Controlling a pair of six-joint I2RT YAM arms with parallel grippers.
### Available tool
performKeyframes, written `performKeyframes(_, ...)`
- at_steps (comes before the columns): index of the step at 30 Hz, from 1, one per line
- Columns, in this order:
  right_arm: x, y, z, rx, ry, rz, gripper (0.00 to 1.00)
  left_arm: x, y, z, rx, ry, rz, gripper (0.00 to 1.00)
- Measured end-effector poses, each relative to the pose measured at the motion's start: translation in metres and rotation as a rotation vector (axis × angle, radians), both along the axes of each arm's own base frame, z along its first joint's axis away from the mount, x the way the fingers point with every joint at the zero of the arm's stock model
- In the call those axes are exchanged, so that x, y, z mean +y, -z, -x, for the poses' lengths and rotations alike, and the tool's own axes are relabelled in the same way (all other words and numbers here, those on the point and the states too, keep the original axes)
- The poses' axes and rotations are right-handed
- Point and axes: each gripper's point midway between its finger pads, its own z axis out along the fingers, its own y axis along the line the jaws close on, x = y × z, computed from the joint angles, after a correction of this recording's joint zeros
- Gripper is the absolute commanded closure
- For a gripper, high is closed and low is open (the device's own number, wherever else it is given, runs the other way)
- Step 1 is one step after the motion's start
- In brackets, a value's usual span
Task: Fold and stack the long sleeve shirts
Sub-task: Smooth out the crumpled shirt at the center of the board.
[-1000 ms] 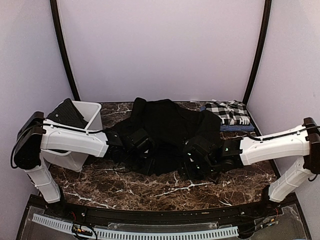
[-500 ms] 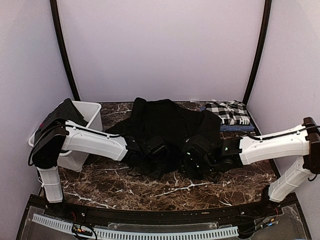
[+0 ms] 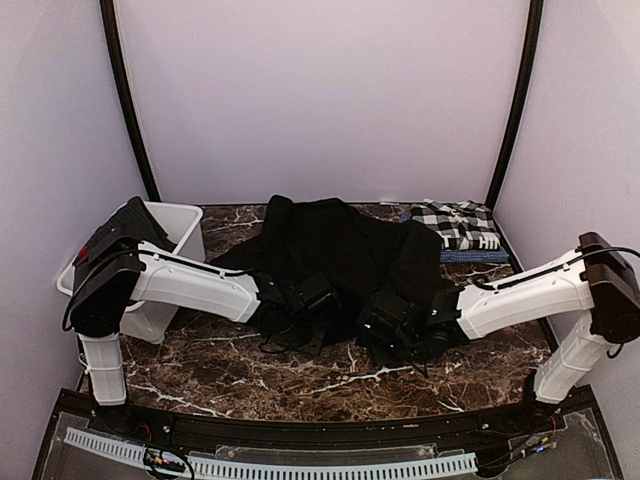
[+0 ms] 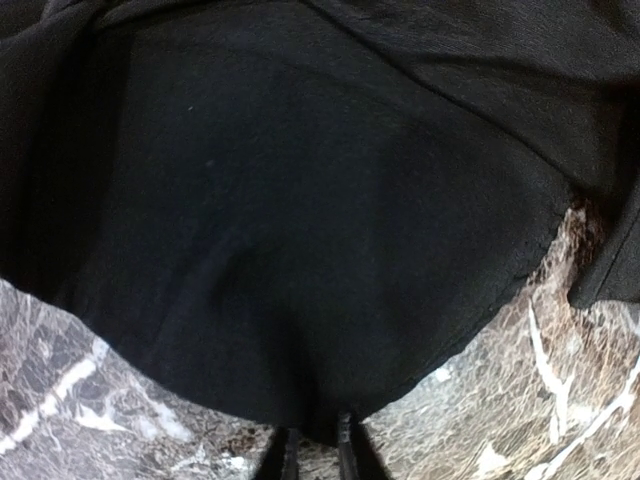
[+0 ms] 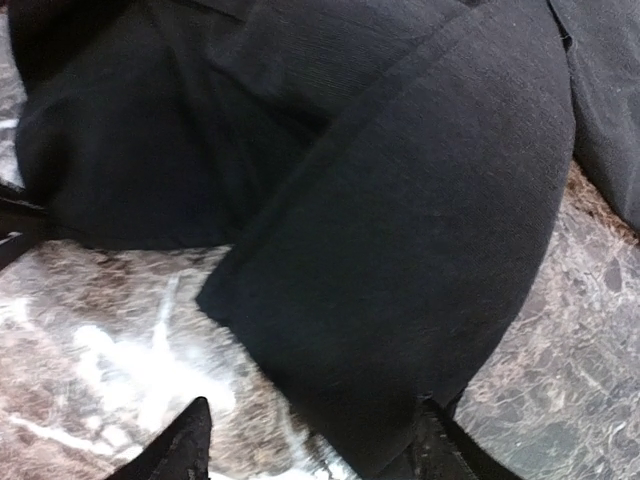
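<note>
A plain black long sleeve shirt (image 3: 335,245) lies spread and rumpled across the middle of the marble table. At its near hem my left gripper (image 3: 318,305) has its jaws drawn close together on the cloth edge (image 4: 320,415); the left fingertips (image 4: 350,455) show at the bottom of the left wrist view. My right gripper (image 3: 382,325) stands open at the hem's right part. A flap of black cloth (image 5: 400,300) lies between its wide-set fingers (image 5: 185,445). A folded black-and-white checked shirt (image 3: 457,222) lies at the back right.
A white plastic bin (image 3: 185,212) stands at the left with another dark shirt (image 3: 130,224) hanging over its rim. Bare marble (image 3: 300,375) runs along the near edge. Purple walls and two black posts close in the back.
My left arm swung right to the shirt's near hem, and its jaws closed on the cloth edge. My right gripper crept slightly left and nearer, its jaws a little narrower.
</note>
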Motion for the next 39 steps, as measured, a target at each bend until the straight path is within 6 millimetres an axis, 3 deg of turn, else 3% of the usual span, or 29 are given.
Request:
performKeyframes(3, -0.006, 0.009, -0.003, -0.01, 0.024, 0.042, 0.58, 0.0, 0.0, 0.0, -0.001, -0.003, -0.001, 1.0)
performKeyframes(7, -0.015, 0.02, -0.005, -0.018, 0.037, 0.107, 0.91, 0.001, 0.0, -0.001, -0.004, -0.004, -0.005, 1.0)
performKeyframes(9, -0.017, 0.021, -0.006, -0.022, 0.036, 0.125, 1.0, 0.003, 0.0, 0.0, -0.003, -0.003, -0.01, 1.0)
performKeyframes(14, -0.019, 0.006, -0.01, -0.042, 0.036, 0.112, 1.0, 0.015, -0.012, 0.007, 0.006, 0.009, -0.032, 1.0)
performKeyframes(22, -0.029, -0.074, -0.019, -0.111, 0.062, -0.127, 1.0, 0.044, -0.067, 0.033, 0.024, 0.078, 0.013, 1.0)
performKeyframes(24, -0.037, -0.083, -0.018, -0.111, 0.063, -0.155, 1.0, 0.052, -0.076, 0.043, 0.045, 0.107, 0.026, 1.0)
performKeyframes(27, -0.047, -0.081, -0.011, -0.083, 0.059, -0.152, 1.0, 0.068, -0.083, 0.063, 0.096, 0.145, 0.023, 1.0)
performKeyframes(33, -0.071, -0.056, 0.018, 0.029, 0.039, -0.126, 0.72, 0.109, -0.086, 0.098, 0.206, 0.179, -0.032, 1.0)
performKeyframes(36, -0.08, -0.05, 0.03, 0.069, 0.042, -0.14, 0.47, 0.124, -0.084, 0.113, 0.26, 0.189, -0.055, 1.0)
performKeyframes(39, -0.08, -0.051, 0.034, 0.087, 0.043, -0.161, 0.34, 0.136, -0.076, 0.125, 0.315, 0.199, -0.081, 1.0)
